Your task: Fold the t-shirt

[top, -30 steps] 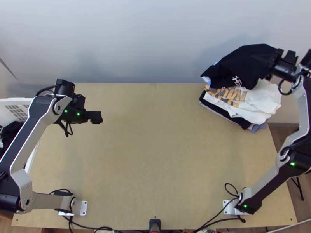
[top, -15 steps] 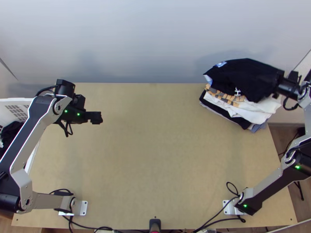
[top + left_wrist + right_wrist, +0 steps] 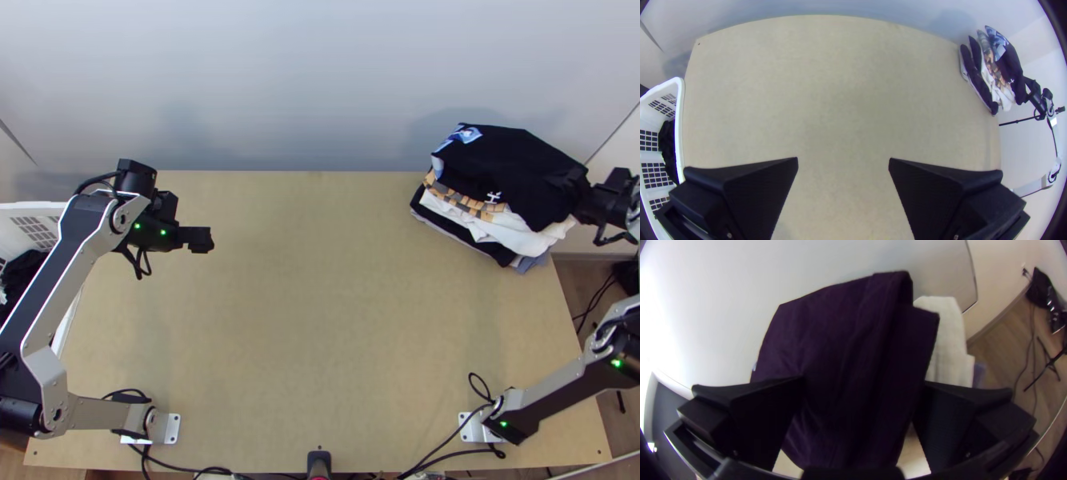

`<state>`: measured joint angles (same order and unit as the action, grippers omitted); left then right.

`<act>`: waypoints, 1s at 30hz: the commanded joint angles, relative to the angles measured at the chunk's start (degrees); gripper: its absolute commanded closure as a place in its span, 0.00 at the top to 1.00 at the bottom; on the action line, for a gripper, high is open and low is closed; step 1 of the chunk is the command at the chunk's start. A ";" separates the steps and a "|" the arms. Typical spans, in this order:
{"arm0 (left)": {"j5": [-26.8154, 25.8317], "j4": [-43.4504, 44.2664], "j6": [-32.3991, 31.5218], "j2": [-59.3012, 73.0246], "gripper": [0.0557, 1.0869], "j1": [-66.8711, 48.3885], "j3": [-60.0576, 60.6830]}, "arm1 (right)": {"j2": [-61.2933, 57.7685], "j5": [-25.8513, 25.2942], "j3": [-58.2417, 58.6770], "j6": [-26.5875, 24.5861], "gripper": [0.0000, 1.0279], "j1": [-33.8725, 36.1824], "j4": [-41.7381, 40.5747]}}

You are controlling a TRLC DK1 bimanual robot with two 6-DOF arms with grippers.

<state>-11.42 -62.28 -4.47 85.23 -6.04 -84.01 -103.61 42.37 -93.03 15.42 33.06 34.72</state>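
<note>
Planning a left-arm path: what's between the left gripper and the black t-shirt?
Bare wooden table from left gripper to the clothes pile the black t-shirt lies on; top view shows it.

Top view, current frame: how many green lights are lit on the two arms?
4. Left arm: one light and another beside it, near the arm's far end. Right arm: one near its base, one farther up. Others may be hidden.

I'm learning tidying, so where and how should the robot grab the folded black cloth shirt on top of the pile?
The shirt is probably best pinched by its near edge, from the near side of the table, one finger above, one below: that edge lies over white cloth, so the lower one could slip between.
</note>
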 commanded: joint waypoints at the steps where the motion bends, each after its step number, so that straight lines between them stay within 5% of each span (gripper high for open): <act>1: -0.01 -0.74 0.08 -0.94 0.96 0.51 1.13 | 7.11 -12.84 4.53 -6.37 0.96 0.69 -4.13; 12: -0.01 -0.74 0.78 -2.09 0.96 1.65 2.36 | 12.65 -14.95 6.81 -8.48 0.96 1.75 -8.44; 19: -0.01 1.72 -1.33 -2.88 0.96 2.70 2.44 | 17.30 -25.14 7.34 -9.53 0.96 -2.91 -24.52; 24: -0.09 4.10 -3.53 -2.88 0.96 3.41 1.57 | 16.78 -34.64 9.45 -17.09 0.96 -15.92 -32.70; 30: -0.09 4.01 -4.06 -3.67 0.96 3.14 1.04 | 9.39 -45.36 21.23 -25.44 0.96 -25.41 -57.83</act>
<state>-11.49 -58.98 -7.53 82.28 -3.14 -82.43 -88.88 7.16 -80.66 -2.63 17.65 -3.11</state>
